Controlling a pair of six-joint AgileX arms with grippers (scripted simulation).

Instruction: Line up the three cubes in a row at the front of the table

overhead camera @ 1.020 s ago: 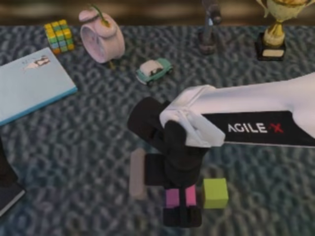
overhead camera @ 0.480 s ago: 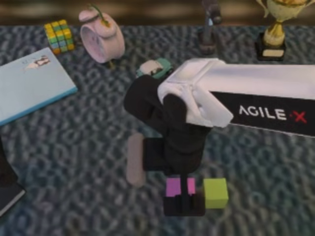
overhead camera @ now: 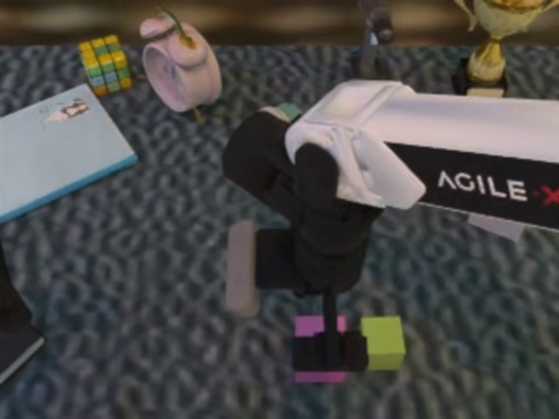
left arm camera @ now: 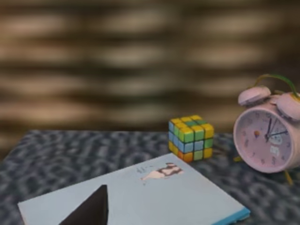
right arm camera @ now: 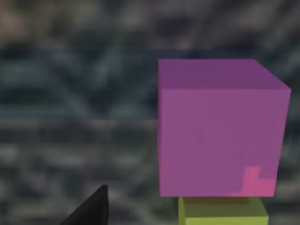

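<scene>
The magenta cube rests on the table near its front edge, a small gap from the lime-green cube on its right. My right gripper hovers open just above the magenta cube, its dark fingers crossing the cube's top. The right wrist view shows the magenta cube and a strip of the green cube just below it, with one fingertip standing apart from them. The lavender cube sits to the right, half hidden by the gripper body. My left arm is parked at the left edge, one fingertip showing off-centre.
A light blue notebook lies at the back left, with a puzzle cube and a pink alarm clock behind it. A toy car peeks from under my right arm. A trophy and a dark post stand at the back.
My right gripper has let go of the magenta cube and drawn up and back from the front edge. The arm now covers most of the toy car. The cubes stay put.
</scene>
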